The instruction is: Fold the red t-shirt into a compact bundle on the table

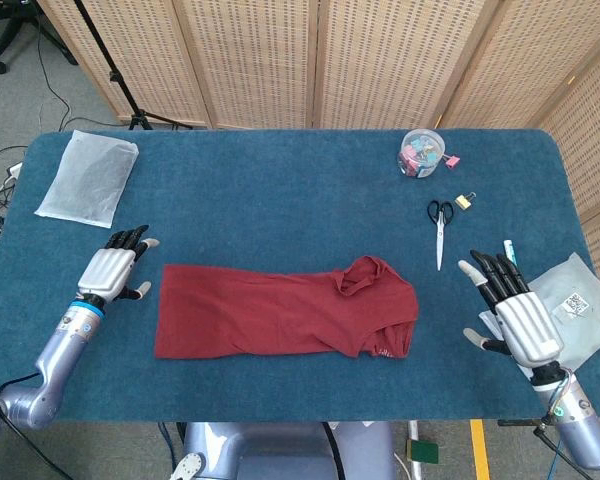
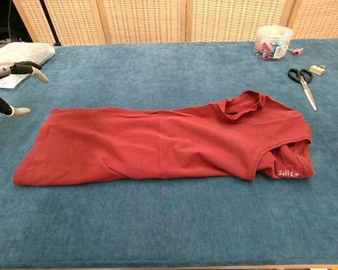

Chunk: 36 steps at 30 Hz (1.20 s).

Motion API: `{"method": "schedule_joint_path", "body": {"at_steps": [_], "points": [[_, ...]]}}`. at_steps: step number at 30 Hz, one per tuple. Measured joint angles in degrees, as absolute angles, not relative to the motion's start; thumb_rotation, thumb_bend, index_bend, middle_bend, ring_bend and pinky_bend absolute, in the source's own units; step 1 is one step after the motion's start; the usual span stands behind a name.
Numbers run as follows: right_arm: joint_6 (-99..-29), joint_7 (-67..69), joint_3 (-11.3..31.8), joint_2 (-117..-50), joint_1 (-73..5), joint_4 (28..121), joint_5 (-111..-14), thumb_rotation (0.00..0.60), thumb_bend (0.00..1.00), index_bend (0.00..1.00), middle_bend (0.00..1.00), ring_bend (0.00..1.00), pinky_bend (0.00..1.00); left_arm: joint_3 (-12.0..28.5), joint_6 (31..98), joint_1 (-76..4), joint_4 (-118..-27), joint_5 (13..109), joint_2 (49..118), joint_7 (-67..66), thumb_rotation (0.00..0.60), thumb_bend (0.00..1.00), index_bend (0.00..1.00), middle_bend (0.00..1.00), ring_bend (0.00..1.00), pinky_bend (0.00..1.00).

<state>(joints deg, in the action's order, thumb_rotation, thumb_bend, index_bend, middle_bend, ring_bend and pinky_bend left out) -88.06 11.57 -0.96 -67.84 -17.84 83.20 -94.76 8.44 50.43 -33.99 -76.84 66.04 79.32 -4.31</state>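
Tabletop: red t-shirt (image 1: 285,312) between hands

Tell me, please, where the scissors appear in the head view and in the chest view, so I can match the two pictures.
Head view: the scissors lie right of centre on the table, beyond the shirt's collar end, blades pointing toward the robot.
Chest view: the scissors lie near the upper right edge, handles away from the camera.
Shared landmark: the clear tub of clips, farther back and a little left of them.
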Motion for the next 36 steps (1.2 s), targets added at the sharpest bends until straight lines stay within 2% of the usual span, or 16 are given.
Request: {"method": "schedule_joint_path", "body": {"at_steps": [5, 12, 27, 33, 36], "points": [[-92.51, 12.21, -1.74, -67.99, -14.95, 82.1, -97.47, 0.6, 0.01, 0.0, 0.0, 0.0, 0.0, 9.16, 47.71, -35.73, -76.72, 60.81, 79.66, -7.93, 0.6, 0.32, 0.25, 0.0, 0.0, 0.0], [-92.89, 13.22, -1.65, -68.04, -14.39, 81.22, -98.77, 0.6, 0.01, 0.0, 0.0, 0.0, 0.0, 9.61, 45.88, -37.85, -76.11, 55.5, 81.4, -12.27, 0.6, 0.32, 0.29, 0.0, 0.0, 0.0], [-92.76, 13.06, -1.07, -68.15, -13.86, 81.29, -99.62, 0.6, 0.02, 0.0, 0.0, 0.0, 0.0, 8.39, 44.67, -39.89, -74.75, 52.06, 85.15, -15.85, 0.6, 0.32, 0.35, 0.0, 0.0, 0.0], [-92.61, 13.3, -0.89, -68.14, -13.74, 81.23, -99.79, 0.6, 0.01, 0.0, 0.0, 0.0, 0.0, 7.5, 44.93, -39.86, -76.6, 51.76, 84.77, -16.77, 0.6, 0.32, 0.42, 0.0, 0.0, 0.0], [-92.68, 13.45, -0.79, -68.13, -13.63, 81.25, -99.95, 0.6, 0.02, 0.0, 0.0, 0.0, 0.0, 7.16, 45.5, -39.68, -77.69, 51.87, 84.41, -16.93, 0.6, 0.32, 0.51, 0.0, 0.0, 0.0]]}}
